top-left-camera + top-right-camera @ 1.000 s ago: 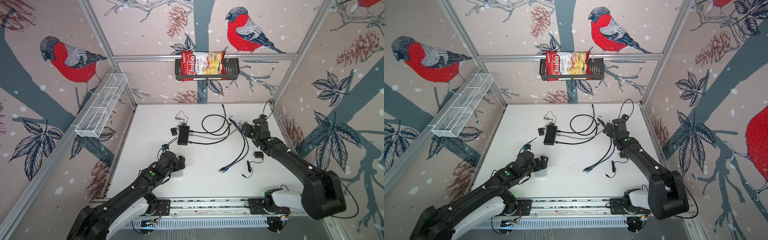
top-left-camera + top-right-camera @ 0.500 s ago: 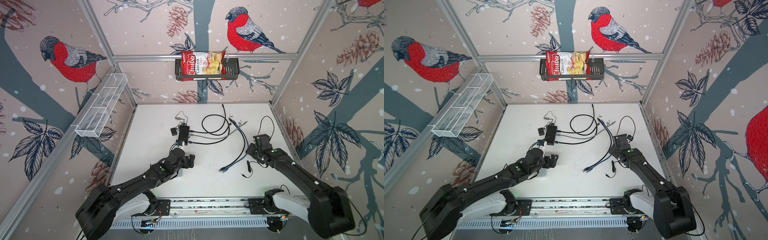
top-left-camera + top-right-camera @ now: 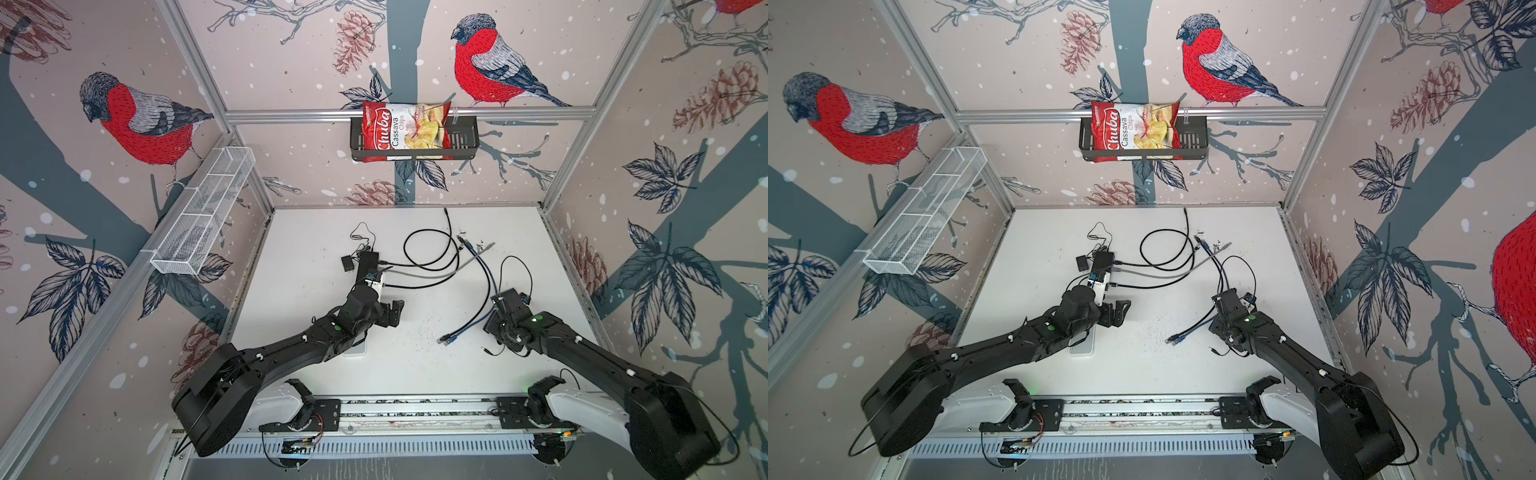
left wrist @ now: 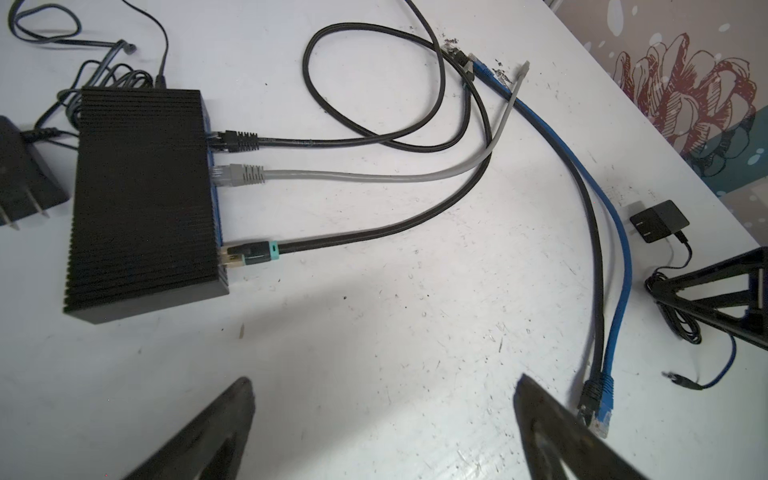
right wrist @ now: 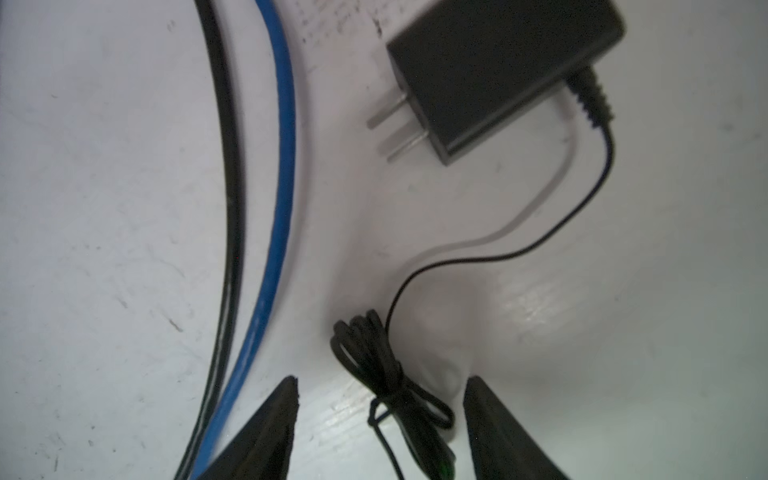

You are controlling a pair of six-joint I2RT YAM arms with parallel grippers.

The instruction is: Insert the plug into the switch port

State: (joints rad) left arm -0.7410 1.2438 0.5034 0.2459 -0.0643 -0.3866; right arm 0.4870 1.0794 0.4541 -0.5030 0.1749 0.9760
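Observation:
The black ribbed switch lies at the back left of the table, seen in both top views. Black, grey and teal-banded cables sit in its ports. Two loose plugs, blue and black, lie side by side mid-table. My left gripper is open and empty, hovering between the switch and these plugs. My right gripper points down, jaws apart around a tied bundle of thin black cord, touching nothing that I can see.
The cord belongs to a black power adapter with its barrel tip on the table. Another adapter lies beside the switch. A white block sits under my left arm. The right wall is near.
My right arm pulled back from the far cable ends, came down over the adapter's cord, and its jaws narrowed. My left arm reached forward towards the switch.

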